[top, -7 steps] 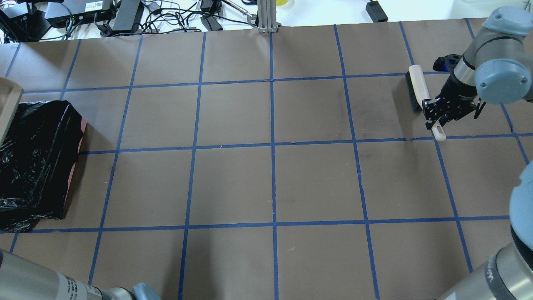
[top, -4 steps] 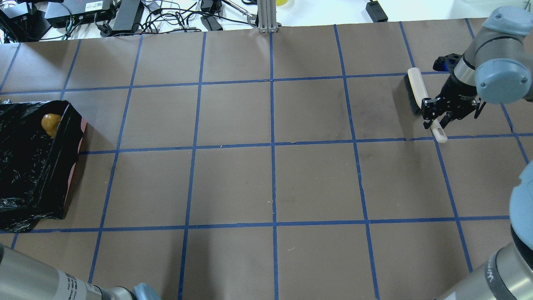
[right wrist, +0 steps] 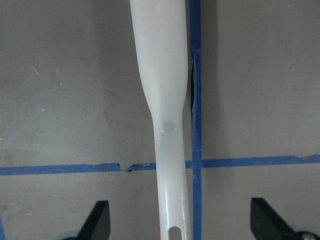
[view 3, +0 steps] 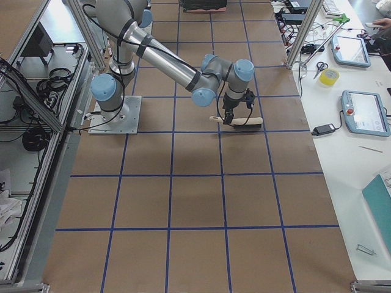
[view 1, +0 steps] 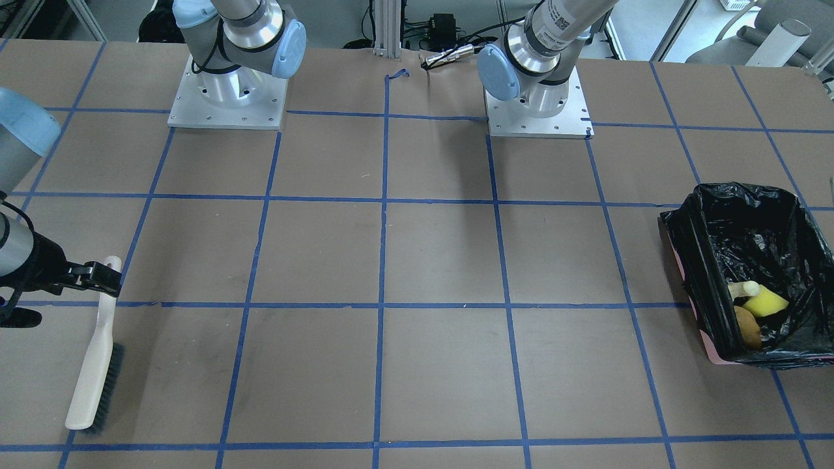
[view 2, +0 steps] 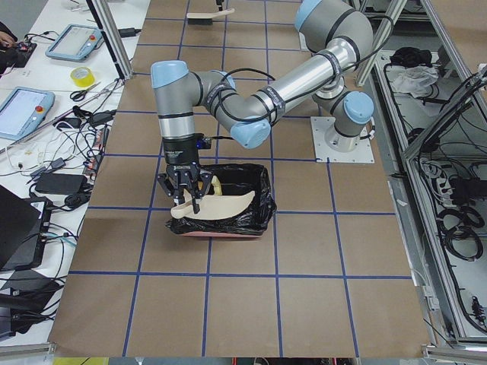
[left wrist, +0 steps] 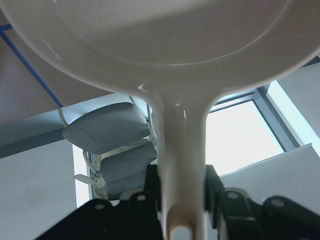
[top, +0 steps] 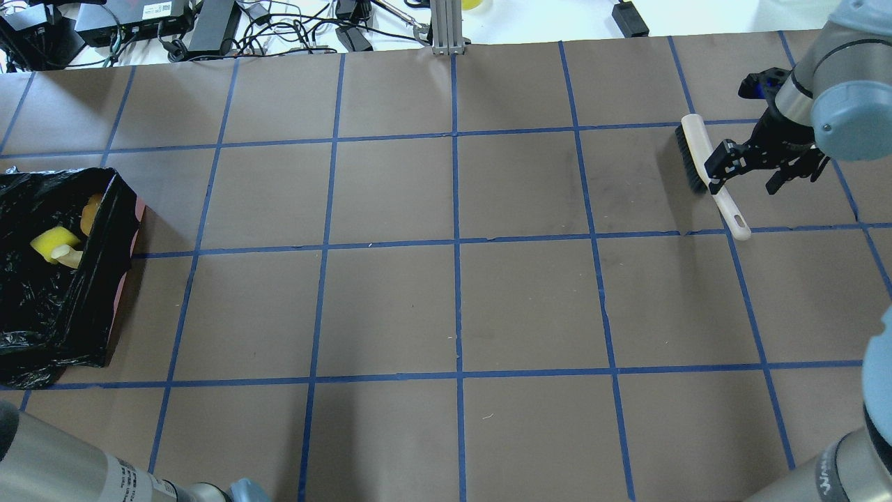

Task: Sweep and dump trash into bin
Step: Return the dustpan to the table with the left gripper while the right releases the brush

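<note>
The bin (top: 104, 279), lined with a black bag, stands at the table's left end; it also shows in the front view (view 1: 700, 254). Inside lie the golden-brown lump (top: 90, 209), the yellow sponge (top: 45, 244) and a pale peel piece (top: 67, 256). In the front view the sponge (view 1: 765, 303), lump (view 1: 749, 331) and peel (view 1: 743, 288) sit at the bin's near end. My left gripper (left wrist: 182, 190) is shut on the handle of the beige dustpan (view 2: 217, 205), held tilted over the bin (view 2: 255, 201). My right gripper (top: 746, 178) is open, jaws wide either side of the brush handle (right wrist: 170, 125) without touching it.
The white brush with black bristles (top: 697, 157) lies on the table at the far right; it also shows in the front view (view 1: 91, 365). Cables and power boxes (top: 209, 28) lie beyond the table's far edge. Both arm bases (view 1: 228, 98) stand at the robot side.
The dustpan left the overhead view and the lump, then sponge and peel, came to show in the bin. My right gripper opened off the brush handle and drew back.
</note>
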`<state>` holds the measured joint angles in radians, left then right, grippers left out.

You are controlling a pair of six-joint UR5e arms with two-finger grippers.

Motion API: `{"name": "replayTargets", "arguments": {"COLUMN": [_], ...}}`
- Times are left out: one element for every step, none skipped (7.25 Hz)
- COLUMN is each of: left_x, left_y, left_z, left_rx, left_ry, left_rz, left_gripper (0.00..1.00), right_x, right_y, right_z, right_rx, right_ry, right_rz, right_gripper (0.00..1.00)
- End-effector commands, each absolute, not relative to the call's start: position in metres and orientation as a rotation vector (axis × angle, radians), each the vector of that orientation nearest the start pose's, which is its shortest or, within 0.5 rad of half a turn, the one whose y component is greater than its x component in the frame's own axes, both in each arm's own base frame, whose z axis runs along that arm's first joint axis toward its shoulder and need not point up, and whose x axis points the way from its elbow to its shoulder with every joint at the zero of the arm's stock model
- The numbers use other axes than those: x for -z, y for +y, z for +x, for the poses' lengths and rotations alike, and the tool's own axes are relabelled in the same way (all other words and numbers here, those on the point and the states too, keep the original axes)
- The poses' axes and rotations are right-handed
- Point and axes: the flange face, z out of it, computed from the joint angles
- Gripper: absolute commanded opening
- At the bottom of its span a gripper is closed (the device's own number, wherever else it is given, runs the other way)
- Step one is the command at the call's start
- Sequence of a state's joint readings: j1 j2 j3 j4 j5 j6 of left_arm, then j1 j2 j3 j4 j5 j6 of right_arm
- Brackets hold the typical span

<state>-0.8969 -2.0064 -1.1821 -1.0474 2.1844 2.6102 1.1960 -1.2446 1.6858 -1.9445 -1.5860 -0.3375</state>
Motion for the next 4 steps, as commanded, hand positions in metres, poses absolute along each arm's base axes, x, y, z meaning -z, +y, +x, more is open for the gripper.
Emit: {"name": "replayTargets", "arguments": {"left_x": [-0.494, -0.48, -0.483, -0.478], "left_y": [-0.616, -0.631, -0.637, -0.644], "left_z": [0.348, 0.318, 0.29, 0.27], "left_rx": [0.729, 0.555, 0.404, 0.322], "left_ry": [-2.161, -2.168, -2.245, -2.252], "left_rz": [-2.772, -2.758, -2.691, -2.656], "left_gripper": [0.0, 0.0, 0.0, 0.0], "right_x": [-0.366, -0.387, -0.41, -0.437], "right_y": [-0.576, -0.572, -0.577, -0.578], "right_z": [-0.081, -0.069, -0.04, 0.003], "right_rx": [0.065, 0.078, 0.119, 0.139], "right_ry": [3.164, 3.146, 3.171, 3.169], "right_rz": [0.114, 0.204, 0.128, 0.055], "right_gripper": [1.0, 1.0, 1.0, 1.0]}}
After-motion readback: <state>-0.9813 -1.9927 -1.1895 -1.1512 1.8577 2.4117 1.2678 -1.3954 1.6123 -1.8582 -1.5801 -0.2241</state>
